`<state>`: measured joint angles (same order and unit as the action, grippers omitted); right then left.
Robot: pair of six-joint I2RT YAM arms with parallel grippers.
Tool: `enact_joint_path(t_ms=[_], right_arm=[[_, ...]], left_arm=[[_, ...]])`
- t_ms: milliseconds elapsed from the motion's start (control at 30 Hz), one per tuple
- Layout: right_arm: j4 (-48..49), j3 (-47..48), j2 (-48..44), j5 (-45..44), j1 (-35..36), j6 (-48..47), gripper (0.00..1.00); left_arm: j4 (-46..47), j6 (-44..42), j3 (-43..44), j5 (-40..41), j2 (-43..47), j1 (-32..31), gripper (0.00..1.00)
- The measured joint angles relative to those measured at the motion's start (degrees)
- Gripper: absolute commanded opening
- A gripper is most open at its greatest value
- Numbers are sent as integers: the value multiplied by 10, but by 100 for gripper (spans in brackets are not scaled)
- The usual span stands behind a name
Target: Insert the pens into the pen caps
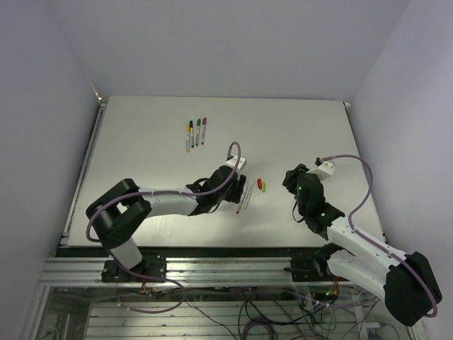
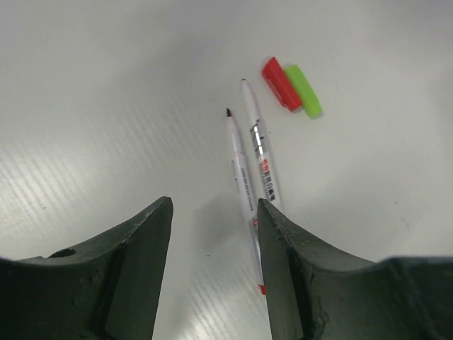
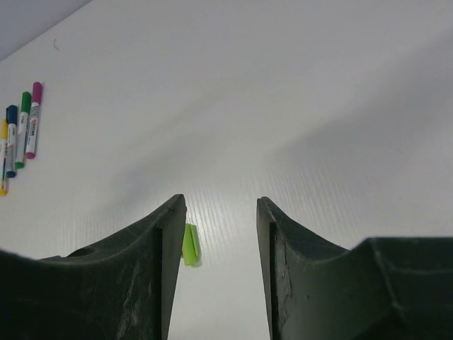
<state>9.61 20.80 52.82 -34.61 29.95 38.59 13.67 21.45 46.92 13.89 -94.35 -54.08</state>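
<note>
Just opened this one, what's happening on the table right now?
Nothing is held at this moment. The left gripper hangs open just over two uncapped pens, with the red cap and green cap lying side by side just beyond them. The right gripper is open and empty, nearby. At the far side lie four capped pens in a row.

White table point(image 1: 297, 127), grey walls point(image 1: 212, 42)

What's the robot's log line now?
left fingers open; right fingers open; two uncapped pens near left; red cap touching green cap; four capped pens aside
</note>
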Motion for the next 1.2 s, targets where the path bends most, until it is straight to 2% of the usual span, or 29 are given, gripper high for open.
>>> enact_joint_path(t_ms=[400,1033,1200], right_arm=[[4,-17,-8,12,0,6,43],[17,-26,3,40,0,14,42],[18,-26,5,47,0,16,42]], left_arm=[[-17,4,37,0,-45,-34,58],[-35,4,52,14,-94,-38,56],[-36,4,52,18,-96,-38,53]])
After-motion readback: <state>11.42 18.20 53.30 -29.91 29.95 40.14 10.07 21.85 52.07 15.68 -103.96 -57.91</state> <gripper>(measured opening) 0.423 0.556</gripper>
